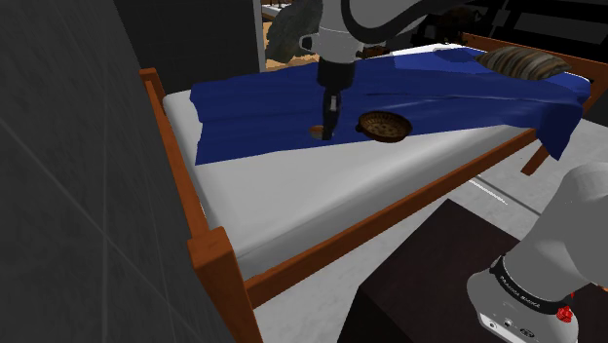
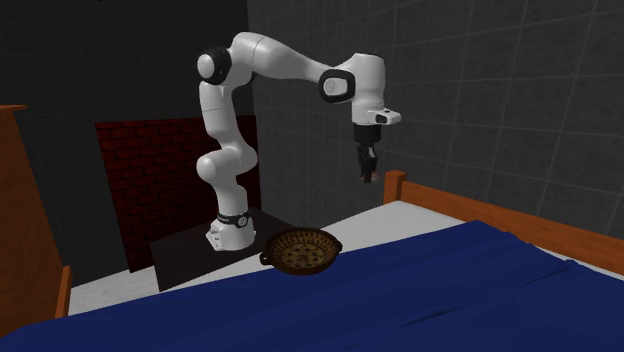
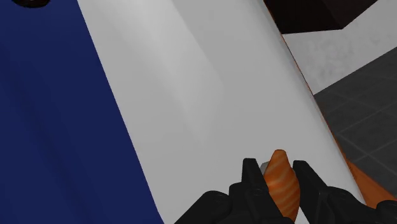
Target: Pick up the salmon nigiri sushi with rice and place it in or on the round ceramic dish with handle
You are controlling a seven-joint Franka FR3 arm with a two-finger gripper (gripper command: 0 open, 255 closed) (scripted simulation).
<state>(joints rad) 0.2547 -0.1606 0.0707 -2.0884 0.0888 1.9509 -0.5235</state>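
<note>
Your all-black two-finger gripper [image 3: 277,167] is clenched on the orange-striped salmon nigiri sushi [image 3: 282,184], a sliver of pale rice showing at its side. It holds the piece in the air above the white mattress [image 1: 292,195] of the wooden-framed bed. You'll find the round brown dish with small handles [image 2: 300,252] resting on the dark blue blanket [image 2: 450,290], to the gripper's right in the shoulder view.

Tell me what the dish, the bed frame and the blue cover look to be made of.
Dish: brown and dull, with a ribbed rim and a speckled inside. It could be glazed ceramic or something woven; the look leaves it open.
Bed frame: reddish-brown and smooth, probably varnished wood.
Blue cover: matte cloth, judging by its folds and draped edge.
</note>
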